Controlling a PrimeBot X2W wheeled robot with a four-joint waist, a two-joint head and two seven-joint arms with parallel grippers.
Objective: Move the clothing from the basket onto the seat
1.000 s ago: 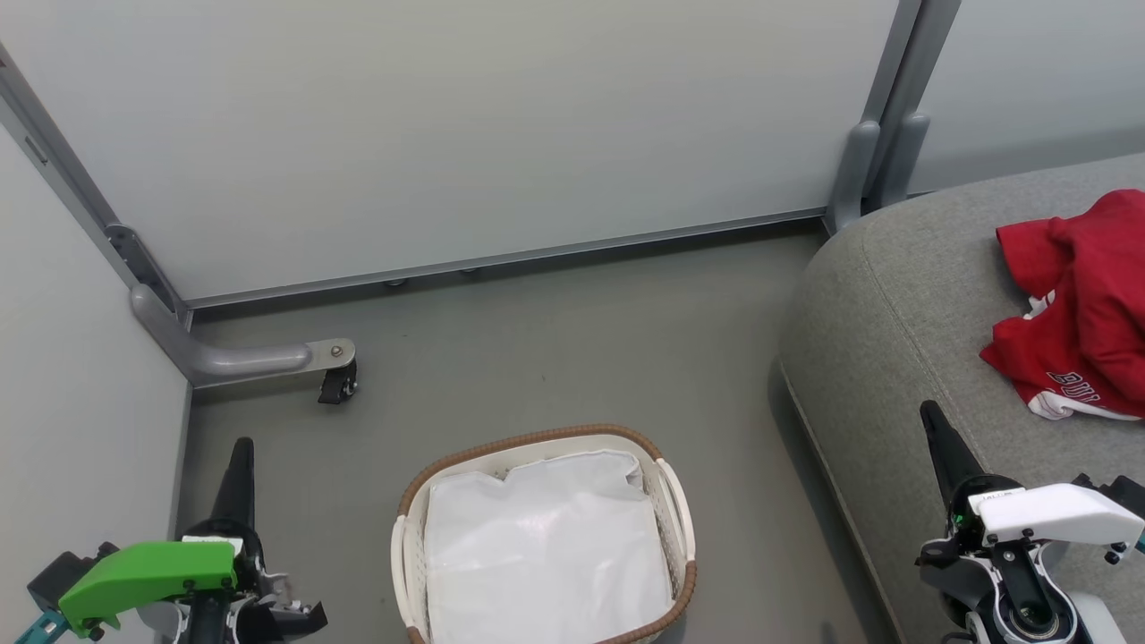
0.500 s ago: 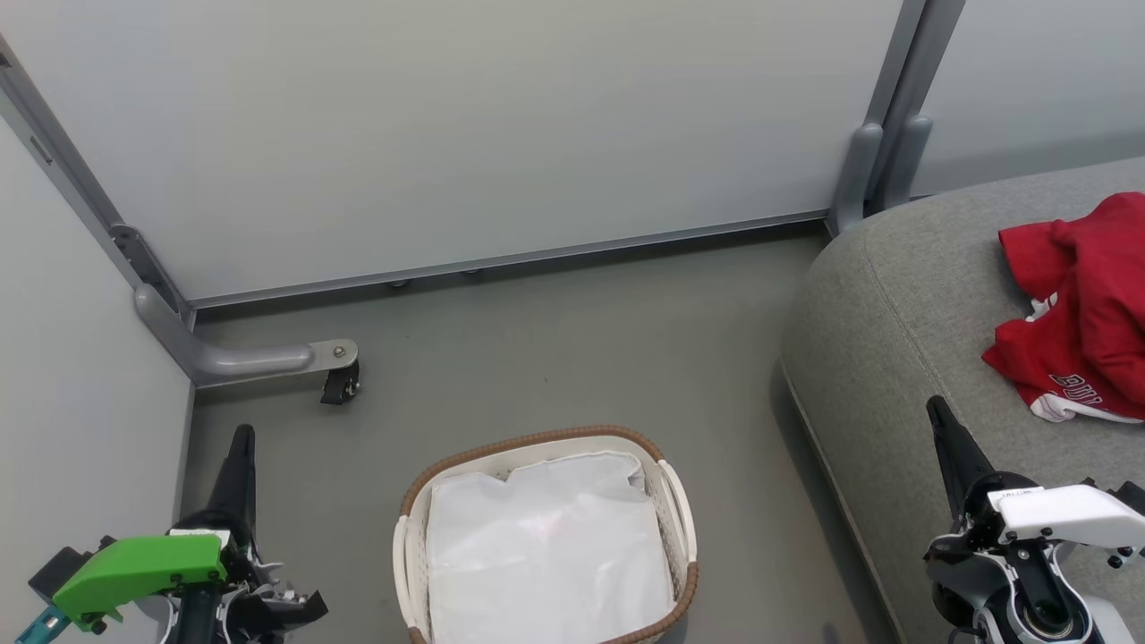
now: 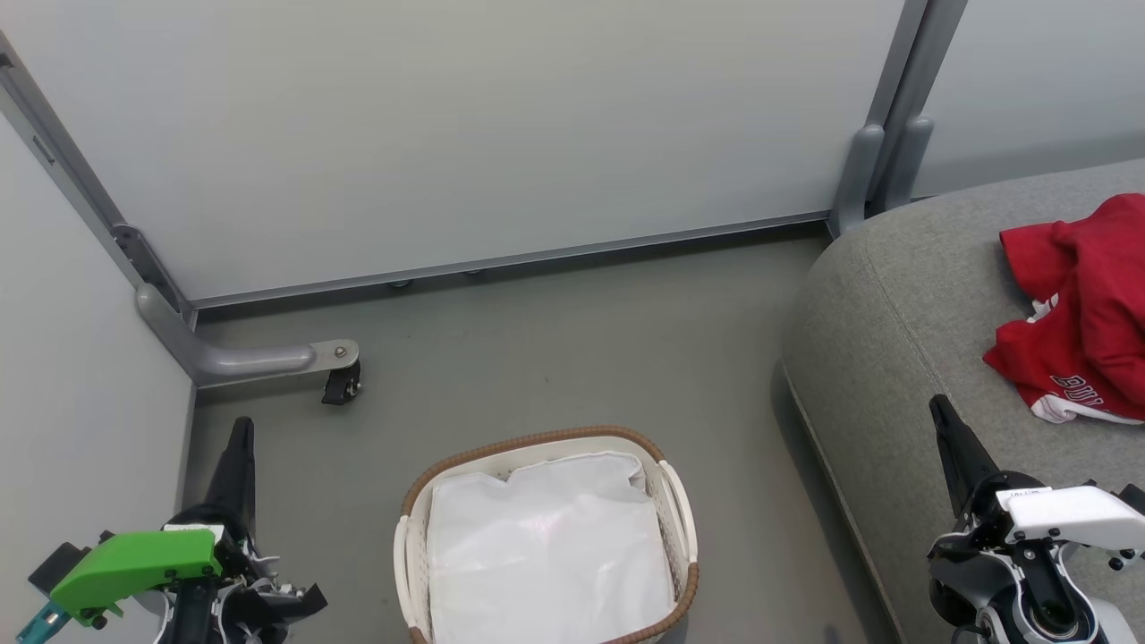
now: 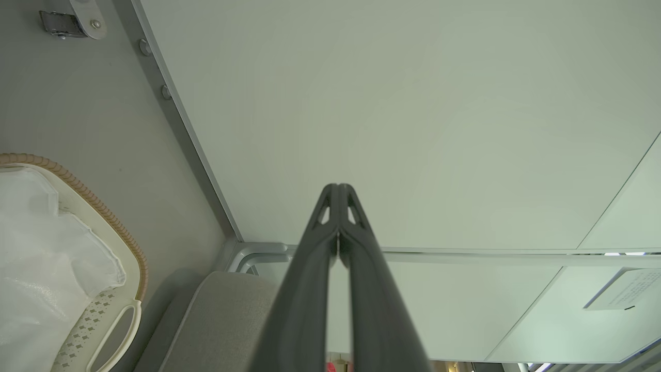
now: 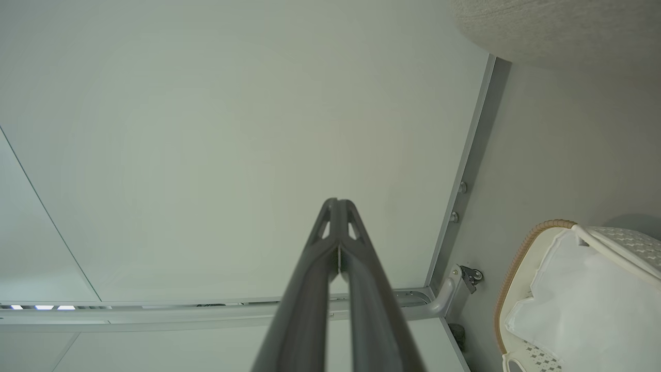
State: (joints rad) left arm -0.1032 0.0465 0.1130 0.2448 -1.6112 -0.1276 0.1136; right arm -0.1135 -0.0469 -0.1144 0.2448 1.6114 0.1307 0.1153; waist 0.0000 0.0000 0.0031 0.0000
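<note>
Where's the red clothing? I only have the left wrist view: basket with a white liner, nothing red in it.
Observer: On the grey sofa seat, at the robot's right. The red clothing lies crumpled there, apart from the basket.
Operator: Right gripper holding anything?
Observer: No, the right gripper is shut on nothing, short of the clothing.
Operator: Rest of the basket?
Observer: Head view has most of the white liner; nothing red on it.

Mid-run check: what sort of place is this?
Probably a staged test bay, not a real home: pale partition panels on a caster foot, enclosing a grey seat and laundry basket.
</note>
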